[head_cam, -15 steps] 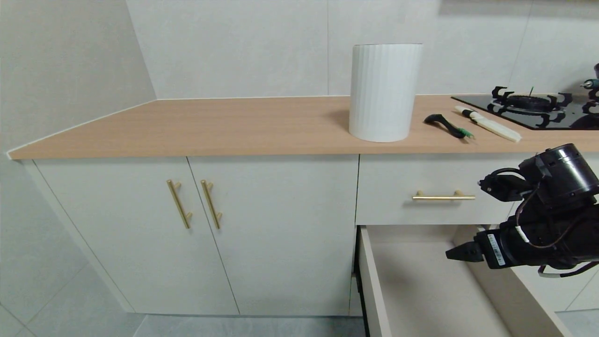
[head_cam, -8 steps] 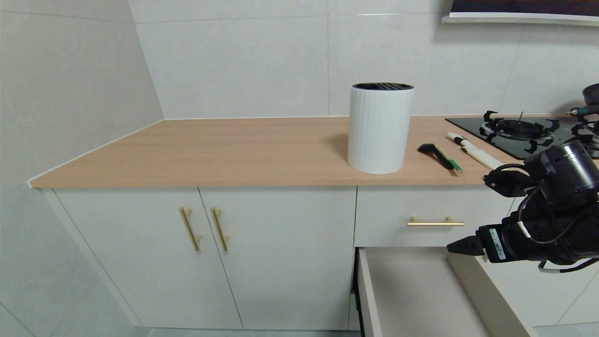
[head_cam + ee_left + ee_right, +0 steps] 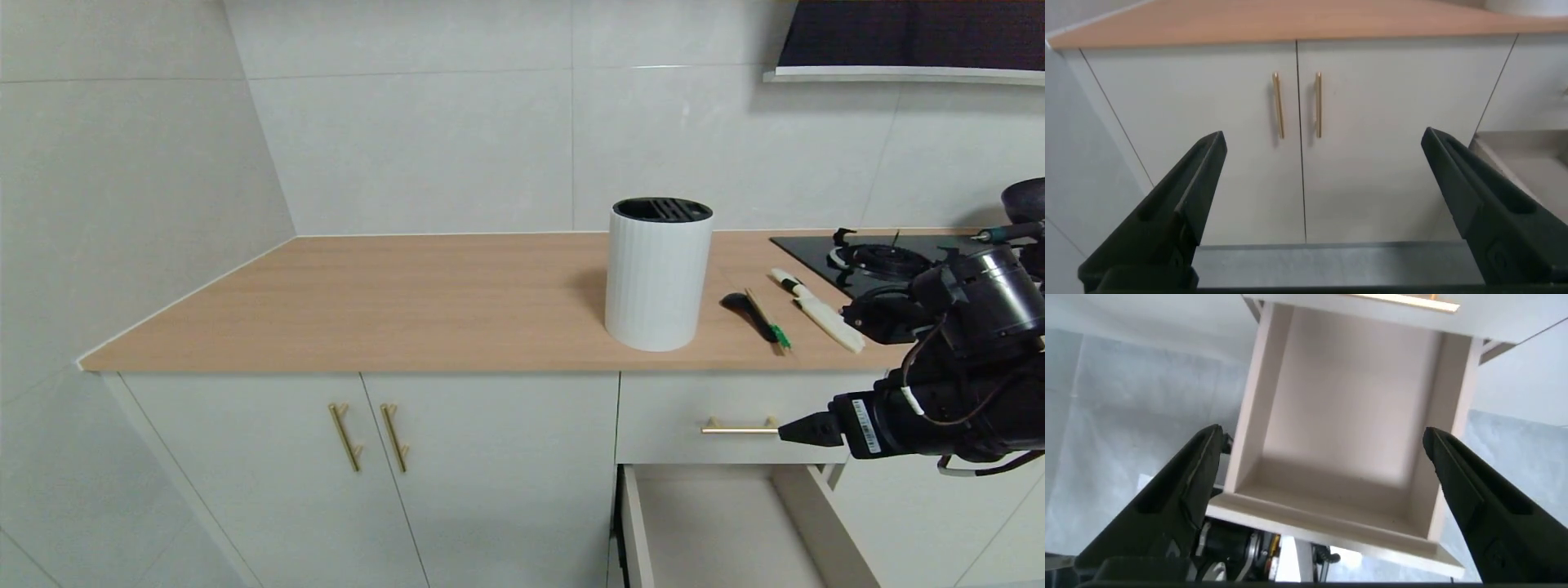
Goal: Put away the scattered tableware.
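The black utensil (image 3: 755, 317) and the white utensil (image 3: 820, 314) lie on the counter (image 3: 408, 310) at 3 o'clock of the slotted white holder (image 3: 658, 282). Their long axes run 11 to 5 o'clock. They sit at 12 o'clock from the right hand (image 3: 804, 429), which is spread apart and probably nearer. The left hand (image 3: 1321, 140) is also apart.

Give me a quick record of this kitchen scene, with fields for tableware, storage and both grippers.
counter: light wooden countertop
holder: white ribbed cylindrical holder, upright on it
loose tableware: black-headed green-tipped utensil and cream-coloured long utensil, lying beside the holder
drawer: lower beige drawer, pulled open
left gripper: open, facing white cabinet doors
right gripper: open, above the open drawer
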